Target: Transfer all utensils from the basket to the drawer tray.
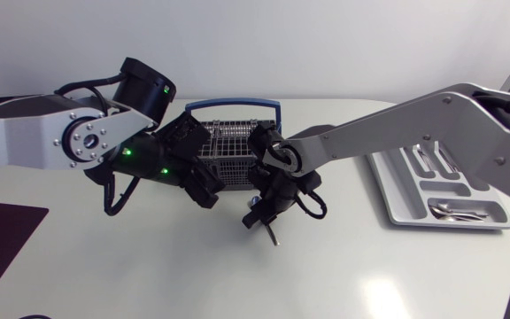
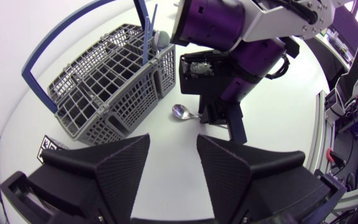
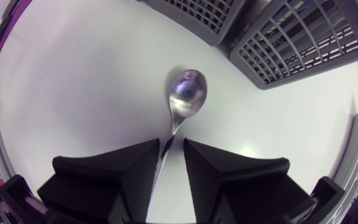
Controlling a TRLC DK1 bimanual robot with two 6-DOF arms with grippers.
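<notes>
Right gripper (image 3: 171, 148), matte black with wedge-shaped fingers, is pinching the thin handle of a polished silver metal spoon (image 3: 188, 93), its fingers standing nearly together with only the handle between them. The spoon's bowl is projecting straight ahead of the fingertips, low over the white table (image 3: 73, 93), just beside the grey plastic grid basket (image 3: 303, 43); contact with the table cannot be confirmed. Assessment: the spoon is appearing light, rigid and slippery, so the narrow handle is liable to pivot between the fingers, and a firm mid-handle hold is advisable. Left gripper (image 2: 173, 155) is standing wide open, holding nothing, basket and spoon ahead of it. The grey compartmented drawer tray (image 1: 404, 190) is lying well apart from both grippers.
</notes>
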